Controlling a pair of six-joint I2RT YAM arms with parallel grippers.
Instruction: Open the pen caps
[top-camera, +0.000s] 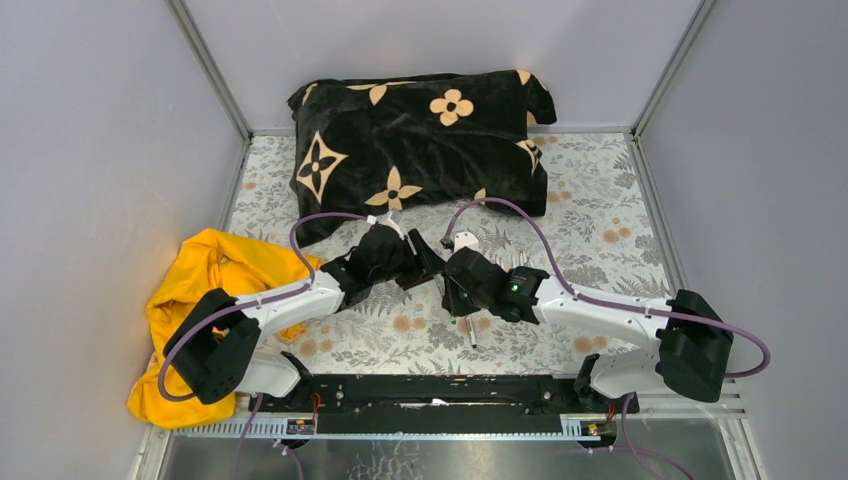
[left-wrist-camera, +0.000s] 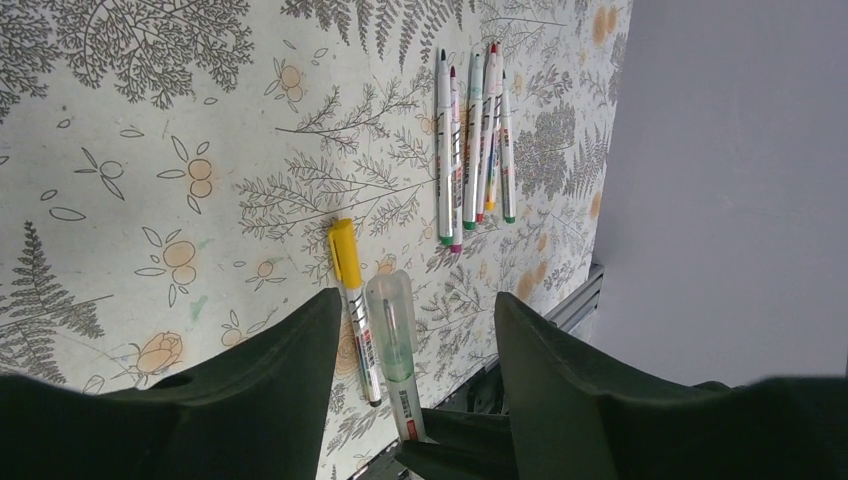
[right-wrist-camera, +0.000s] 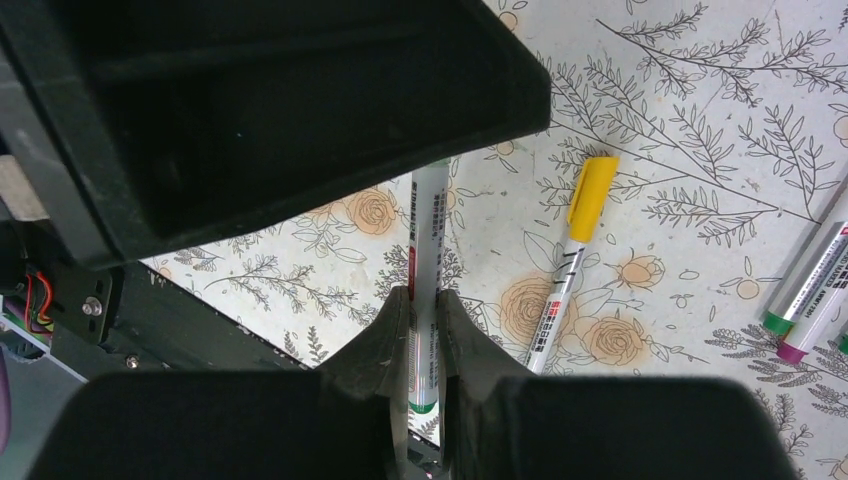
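Floral-print table (top-camera: 600, 200), black flowered cushion (top-camera: 420, 140) at back, yellow cloth (top-camera: 200, 280) left, yellow-capped pen (left-wrist-camera: 355, 305), row of pens (left-wrist-camera: 472, 140)

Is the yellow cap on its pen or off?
On. The yellow cap covers one end of its white pen, which lies flat on the table.

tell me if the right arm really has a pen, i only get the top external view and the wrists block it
Observer: Yes. In the right wrist view the right fingers are shut on a white pen barrel.
Operator: cap on it or off
Observer: On. The left wrist view shows a clear cap on its end.
Operator: left fingers got that cap
Observer: Not yet. The left fingers stand open on either side of it, with a gap on each side.
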